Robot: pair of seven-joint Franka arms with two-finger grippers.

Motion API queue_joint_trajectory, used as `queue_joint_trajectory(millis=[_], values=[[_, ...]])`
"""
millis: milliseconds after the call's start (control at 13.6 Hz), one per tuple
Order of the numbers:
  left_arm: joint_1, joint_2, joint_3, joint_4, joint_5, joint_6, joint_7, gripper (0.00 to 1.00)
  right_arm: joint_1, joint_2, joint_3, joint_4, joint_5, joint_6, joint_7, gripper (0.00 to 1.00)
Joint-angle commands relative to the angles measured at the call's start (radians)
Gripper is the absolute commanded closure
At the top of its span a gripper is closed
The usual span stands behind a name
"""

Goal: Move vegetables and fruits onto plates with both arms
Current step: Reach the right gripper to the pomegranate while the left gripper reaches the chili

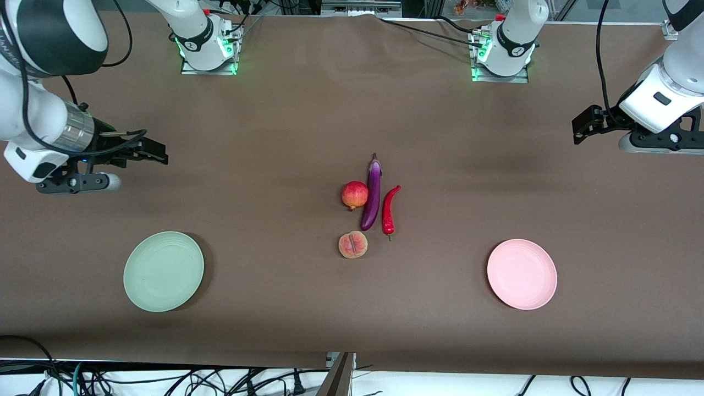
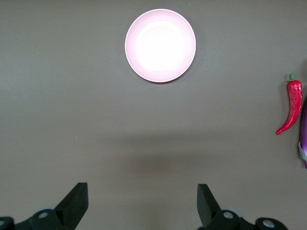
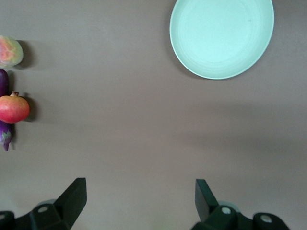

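At the table's middle lie a purple eggplant [image 1: 373, 192], a red chili pepper [image 1: 390, 209] beside it, a red pomegranate [image 1: 355, 194] on its other flank, and a pinkish-orange peach [image 1: 353, 245] nearer the front camera. A pale green plate [image 1: 163, 271] lies toward the right arm's end, a pink plate [image 1: 522, 274] toward the left arm's end. My right gripper [image 1: 157, 153] hangs open and empty over bare table. My left gripper [image 1: 580, 127] hangs open and empty over bare table. The left wrist view shows the pink plate [image 2: 160, 45] and chili [image 2: 291, 106]. The right wrist view shows the green plate [image 3: 221, 36], pomegranate [image 3: 13, 109] and peach [image 3: 9, 51].
The brown table cloth [image 1: 275, 137] covers the whole table. Both arm bases [image 1: 206, 44] stand along the edge farthest from the front camera. Cables lie past the table's edge nearest that camera [image 1: 165, 379].
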Motion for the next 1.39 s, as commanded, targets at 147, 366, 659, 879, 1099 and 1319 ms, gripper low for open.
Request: queue_joint_trajectory(millis=[147, 366, 659, 879, 1099, 1319], values=[[-0.013, 0.020, -0.004, 0.020, -0.017, -0.040, 0.012, 0.00, 0.048, 0.034, -0.001, 0.027, 0.014, 0.034, 0.013, 0.00], [-0.016, 0.055, -0.006, 0.022, -0.093, -0.075, 0.011, 0.00, 0.075, 0.098, 0.000, 0.025, 0.038, 0.109, 0.013, 0.00], [-0.021, 0.145, -0.041, 0.005, -0.191, -0.063, -0.015, 0.00, 0.144, 0.162, 0.000, 0.025, 0.063, 0.220, 0.150, 0.00], [-0.025, 0.216, -0.110, -0.035, -0.192, 0.083, -0.015, 0.00, 0.186, 0.244, 0.000, 0.025, 0.063, 0.321, 0.206, 0.00], [-0.027, 0.257, -0.216, -0.138, -0.176, 0.280, -0.014, 0.00, 0.232, 0.285, 0.000, 0.025, 0.061, 0.361, 0.274, 0.00], [-0.028, 0.323, -0.303, -0.219, -0.146, 0.497, -0.014, 0.00, 0.263, 0.324, 0.000, 0.025, 0.066, 0.436, 0.318, 0.00]])
